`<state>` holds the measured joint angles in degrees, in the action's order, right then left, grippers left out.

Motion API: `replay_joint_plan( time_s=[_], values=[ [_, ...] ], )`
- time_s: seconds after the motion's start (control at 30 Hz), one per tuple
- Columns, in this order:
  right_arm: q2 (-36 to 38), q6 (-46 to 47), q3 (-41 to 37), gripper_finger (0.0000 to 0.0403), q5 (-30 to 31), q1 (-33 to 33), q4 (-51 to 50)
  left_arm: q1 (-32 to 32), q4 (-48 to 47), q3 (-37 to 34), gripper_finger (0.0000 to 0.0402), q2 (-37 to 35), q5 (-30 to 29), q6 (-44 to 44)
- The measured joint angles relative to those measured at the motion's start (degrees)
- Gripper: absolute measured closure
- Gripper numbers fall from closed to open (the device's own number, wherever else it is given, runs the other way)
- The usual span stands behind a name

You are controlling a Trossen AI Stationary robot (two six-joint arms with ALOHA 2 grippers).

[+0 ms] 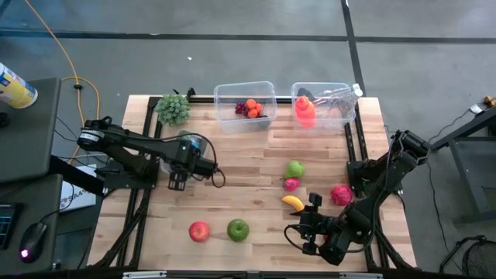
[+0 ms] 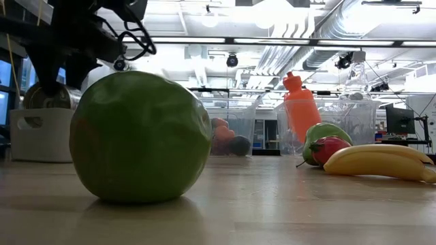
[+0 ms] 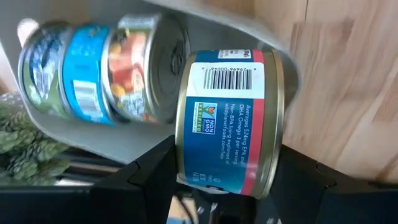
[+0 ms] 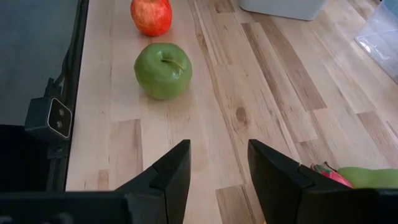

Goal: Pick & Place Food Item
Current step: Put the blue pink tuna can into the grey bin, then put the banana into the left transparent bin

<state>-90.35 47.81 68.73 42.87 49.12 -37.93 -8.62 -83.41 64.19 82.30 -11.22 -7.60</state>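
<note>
Overhead, white ducts [image 2: 327,27] cross the ceiling; left pincer [image 3: 227,180] grips a can [image 3: 227,118], right pincer [image 4: 217,168] gapes over wood tabletop [image 4: 249,93].

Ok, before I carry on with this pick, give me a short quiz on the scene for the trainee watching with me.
1. True or false: the right gripper is holding the green apple.
2. What sits between the fingers of the left gripper? A) a spoon B) a can C) a cup
3. Which fruit lies nearest the green apple?

Key:
1. False. The right gripper is open over bare wood, short of the green apple.
2. B.
3. The red apple.
</note>
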Motion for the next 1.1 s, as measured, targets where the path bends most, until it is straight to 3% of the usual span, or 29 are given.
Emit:
replay_joint_plan(
  time_s=[0.27, 0.6, 0.77, 0.93, 1.1],
  values=[
    [0.00, -0.98, 0.00, 0.0254, 0.09, 0.00, 0.00, 0.00, 2.88, -1.51, 0.0185, -0.02, 1.32, 0.36],
    [0.00, -1.14, 0.00, 0.0254, 0.17, 0.00, 0.02, -0.02, 2.65, -3.46, 0.0104, -0.04, -0.41, -3.58],
    [0.00, -1.14, 0.00, 0.0254, 0.17, 0.00, 0.77, -0.24, -0.08, -2.94, 0.0098, -0.53, 0.50, -3.87],
    [0.00, -1.51, 0.00, 0.0254, -0.17, 0.00, 0.63, -0.27, -5.08, -0.22, 0.0098, -1.85, 1.81, -9.92],
    [0.00, -3.87, 0.02, 0.0254, -3.88, 0.00, -1.81, -0.81, -2.79, 2.01, 0.0098, -5.37, 3.36, -15.62]
  ],
)
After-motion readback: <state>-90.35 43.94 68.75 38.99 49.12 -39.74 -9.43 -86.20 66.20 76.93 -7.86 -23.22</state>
